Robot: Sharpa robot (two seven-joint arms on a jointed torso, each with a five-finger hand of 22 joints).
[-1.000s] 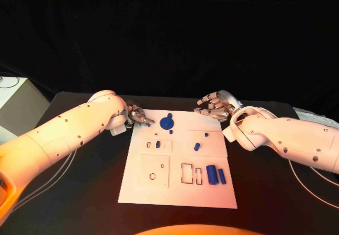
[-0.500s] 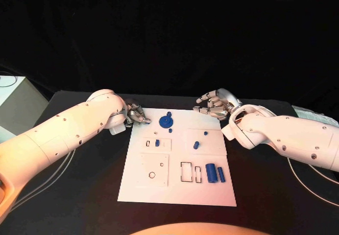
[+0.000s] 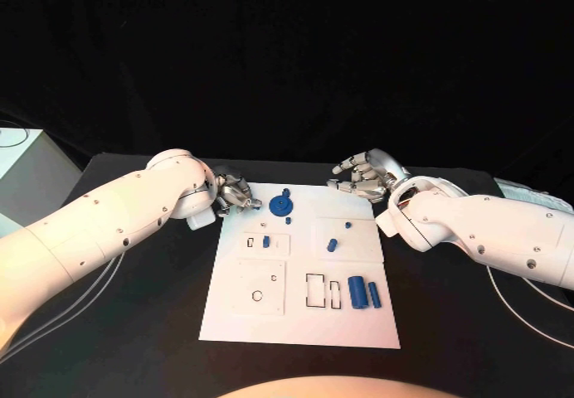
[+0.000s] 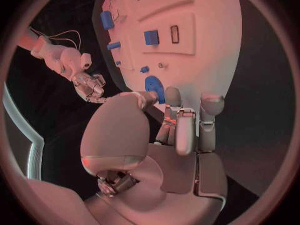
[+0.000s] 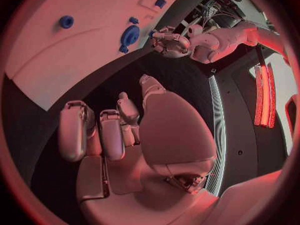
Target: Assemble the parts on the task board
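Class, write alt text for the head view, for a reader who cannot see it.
A white task board lies on a black table, with small blue parts on it. The left hand hovers at the board's far left corner near a round blue part; the right hand hovers off its far right corner, holding nothing.

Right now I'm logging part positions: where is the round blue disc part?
In the head view, the round blue disc lies at the task board's far end, just beside the left hand.
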